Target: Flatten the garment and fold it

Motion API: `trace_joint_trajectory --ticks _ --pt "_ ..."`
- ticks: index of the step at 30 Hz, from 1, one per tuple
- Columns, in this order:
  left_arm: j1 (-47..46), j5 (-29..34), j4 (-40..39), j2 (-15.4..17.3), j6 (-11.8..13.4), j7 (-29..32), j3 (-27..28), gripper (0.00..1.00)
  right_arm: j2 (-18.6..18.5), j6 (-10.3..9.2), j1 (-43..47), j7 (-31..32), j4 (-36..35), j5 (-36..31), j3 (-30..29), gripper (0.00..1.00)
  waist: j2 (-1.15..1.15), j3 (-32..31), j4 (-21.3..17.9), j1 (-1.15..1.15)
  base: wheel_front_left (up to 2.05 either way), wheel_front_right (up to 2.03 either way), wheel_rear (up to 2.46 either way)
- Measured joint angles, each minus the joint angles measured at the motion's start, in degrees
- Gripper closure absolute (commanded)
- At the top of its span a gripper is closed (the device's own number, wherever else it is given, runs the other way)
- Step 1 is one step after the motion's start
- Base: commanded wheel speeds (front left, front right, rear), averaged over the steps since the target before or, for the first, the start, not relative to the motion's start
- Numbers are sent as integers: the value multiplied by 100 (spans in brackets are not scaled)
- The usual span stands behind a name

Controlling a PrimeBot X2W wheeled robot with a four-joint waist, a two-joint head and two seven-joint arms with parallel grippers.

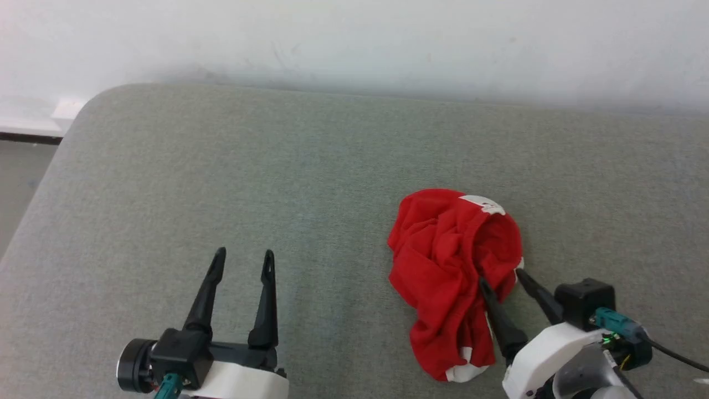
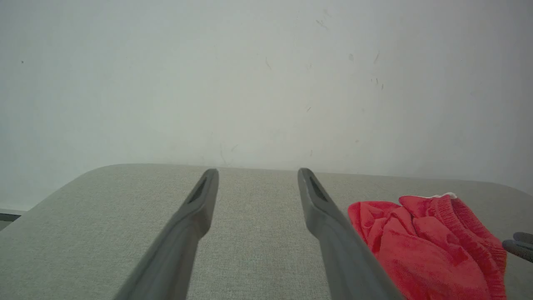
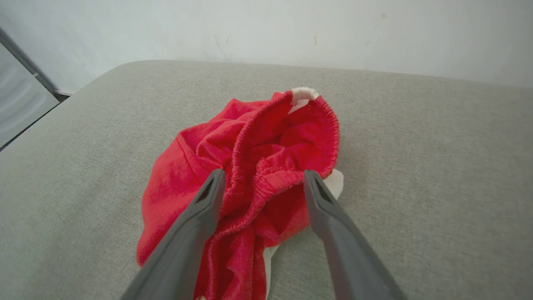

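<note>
The red garment [image 1: 448, 266] lies crumpled in a heap on the grey cushion, right of centre, with white trim showing at its top and bottom ends. My right gripper [image 1: 501, 277] stands open at the heap's near right side, its fingers straddling a bunched elastic fold [image 3: 266, 183]; the left finger is still above the cloth. In the right wrist view the garment [image 3: 250, 166] spreads out just ahead of that gripper [image 3: 263, 178]. My left gripper [image 1: 243, 260] is open over bare cushion well to the left, with the garment [image 2: 429, 241] to the right in its wrist view.
The grey cushioned surface [image 1: 277, 183] spreads wide around the heap, with a rounded far-left corner. A pale wall [image 1: 354, 39] runs along its back edge. Beyond the left edge sits a strip of floor and a dark baseboard [image 1: 27, 138].
</note>
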Motion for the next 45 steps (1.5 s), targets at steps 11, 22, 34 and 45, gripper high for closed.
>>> trace_joint_trajectory --ticks 11,22,34,45 --pt "1 178 260 -264 -334 0 204 0 1 0 -30 230 854 168 52 31 0 -112 341 0 0 0 0" --pt "3 274 265 -345 -444 0 415 0 0 -3 -482 138 431 71 -40 100 0 -83 240 0 0 0 0" --pt "-147 327 253 -379 -623 0 550 0 -673 -3 -1473 1408 -623 -324 -545 100 0 261 -63 1 0 0 0" --pt "-175 371 297 -386 -758 0 642 0 -1607 -2 -124 2120 98 -427 -1831 100 0 413 -119 0 0 0 0"
